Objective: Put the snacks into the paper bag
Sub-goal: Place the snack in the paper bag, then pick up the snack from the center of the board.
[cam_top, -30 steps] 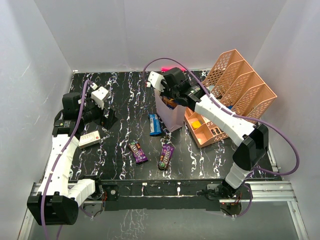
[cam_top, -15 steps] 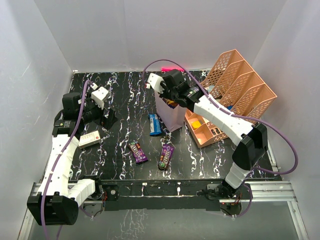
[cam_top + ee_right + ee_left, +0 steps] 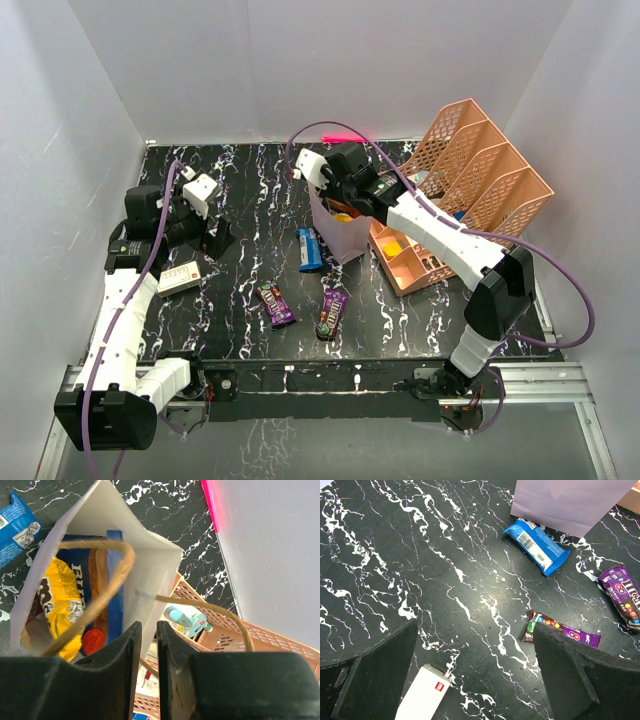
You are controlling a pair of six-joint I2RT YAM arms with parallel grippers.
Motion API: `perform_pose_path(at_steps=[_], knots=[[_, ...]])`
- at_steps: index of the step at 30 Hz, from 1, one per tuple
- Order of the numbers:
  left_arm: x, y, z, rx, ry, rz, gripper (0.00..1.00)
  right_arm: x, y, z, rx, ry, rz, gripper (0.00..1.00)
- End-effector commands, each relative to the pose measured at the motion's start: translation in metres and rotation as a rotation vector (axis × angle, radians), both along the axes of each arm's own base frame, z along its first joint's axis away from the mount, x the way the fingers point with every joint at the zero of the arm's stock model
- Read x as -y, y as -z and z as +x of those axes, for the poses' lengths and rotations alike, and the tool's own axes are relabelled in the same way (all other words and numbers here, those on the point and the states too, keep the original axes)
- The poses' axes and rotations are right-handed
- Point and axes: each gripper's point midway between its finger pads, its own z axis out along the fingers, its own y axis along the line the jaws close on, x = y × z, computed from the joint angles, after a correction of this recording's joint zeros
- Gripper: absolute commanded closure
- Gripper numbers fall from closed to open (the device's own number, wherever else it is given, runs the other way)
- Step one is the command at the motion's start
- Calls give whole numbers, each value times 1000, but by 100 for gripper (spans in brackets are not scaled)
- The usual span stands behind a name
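Note:
The pale paper bag (image 3: 342, 238) stands at mid-table, tilted, with its mouth open. In the right wrist view its white wall (image 3: 150, 575) and tan handles show, with a yellow packet (image 3: 62, 600) and a blue pouch (image 3: 112, 580) inside. My right gripper (image 3: 347, 200) (image 3: 149, 630) is at the bag's top, its jaws closed to a narrow gap around the bag's handle. On the table lie a blue packet (image 3: 310, 249) (image 3: 536, 545), a purple-brown bar (image 3: 277, 303) (image 3: 560, 628) and a purple packet (image 3: 332, 312) (image 3: 622, 596). My left gripper (image 3: 212, 236) (image 3: 475, 680) hangs open and empty at the left.
A white box (image 3: 180, 279) (image 3: 422, 697) lies under the left gripper. Salmon-pink mesh organisers (image 3: 480, 165) (image 3: 215, 635) with small items stand to the right of the bag. White walls enclose the table on three sides.
The right gripper has shifted a little down with the bag's handle. The bag now tilts and its mouth shows more of the contents. The left arm has not moved.

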Motion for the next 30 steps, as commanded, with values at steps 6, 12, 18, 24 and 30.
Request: perform_pose_path(at_steps=[6, 12, 18, 24, 30], knots=[[1, -6, -1, 43, 13, 9, 2, -1, -31, 4, 60, 20, 113, 71], [0, -1, -2, 33, 14, 18, 2, 3, -46, -1, 63, 20, 179, 67], [-7, 15, -6, -11, 7, 65, 2, 8, -67, -13, 79, 10, 252, 60], [-26, 31, -2, -61, -91, 131, 2, 14, -84, -28, 90, -3, 314, 50], [-30, 45, 0, -106, -128, 128, 2, 33, -88, -41, 83, 3, 372, 32]])
